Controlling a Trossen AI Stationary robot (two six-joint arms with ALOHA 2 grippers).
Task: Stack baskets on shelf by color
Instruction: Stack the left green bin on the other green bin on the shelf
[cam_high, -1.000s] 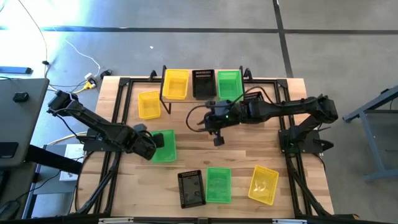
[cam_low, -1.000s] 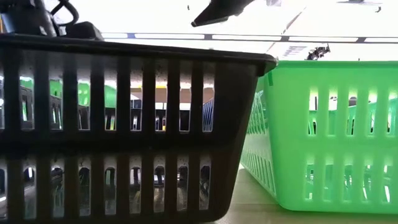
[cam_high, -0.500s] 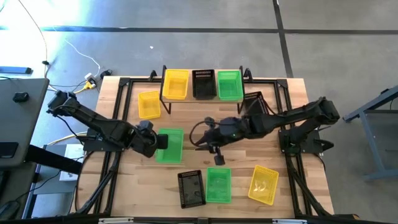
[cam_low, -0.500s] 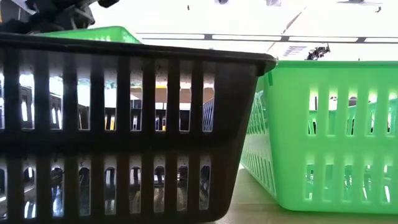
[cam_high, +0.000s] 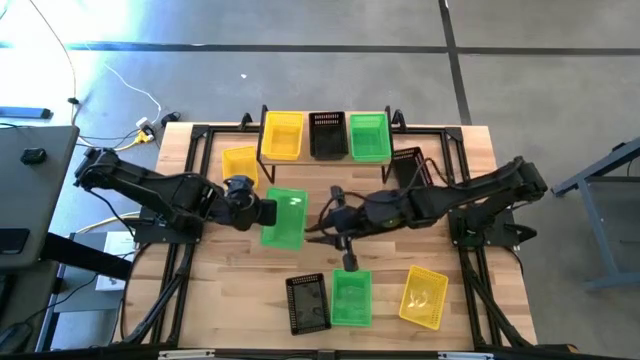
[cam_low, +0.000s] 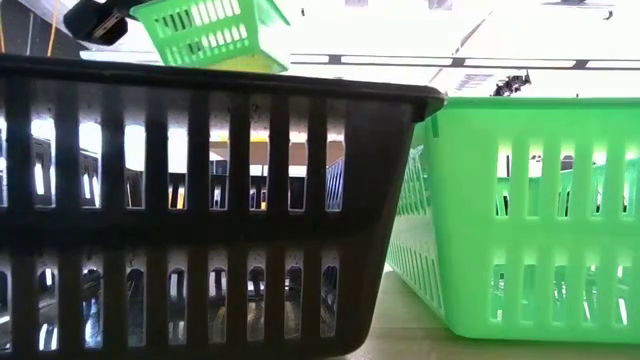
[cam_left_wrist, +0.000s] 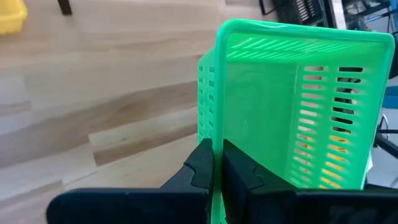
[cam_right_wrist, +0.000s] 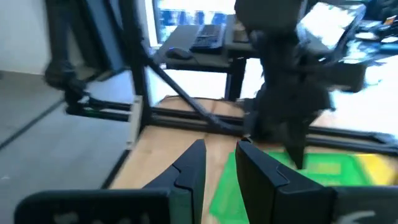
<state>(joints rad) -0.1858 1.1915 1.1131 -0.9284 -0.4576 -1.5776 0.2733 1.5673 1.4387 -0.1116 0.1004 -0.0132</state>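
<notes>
My left gripper (cam_left_wrist: 212, 163) is closed on the thin rim of a green perforated plastic basket (cam_high: 285, 217), lifted above the table's middle, near the wood-topped shelf (cam_high: 325, 157). It looks light but springy and smooth, so I judge the rim grip could let it swing. My right gripper (cam_right_wrist: 214, 163) hovers nearby, narrowly parted, empty.

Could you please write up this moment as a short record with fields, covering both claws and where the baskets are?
left claw: shut on the rim of a green perforated plastic basket, held lifted above the table
right claw: empty, fingers apart, over mid-table above the front green basket
wood-topped shelf: yellow basket, black basket, green basket, side by side
front of table: black basket, green basket, yellow basket
</notes>
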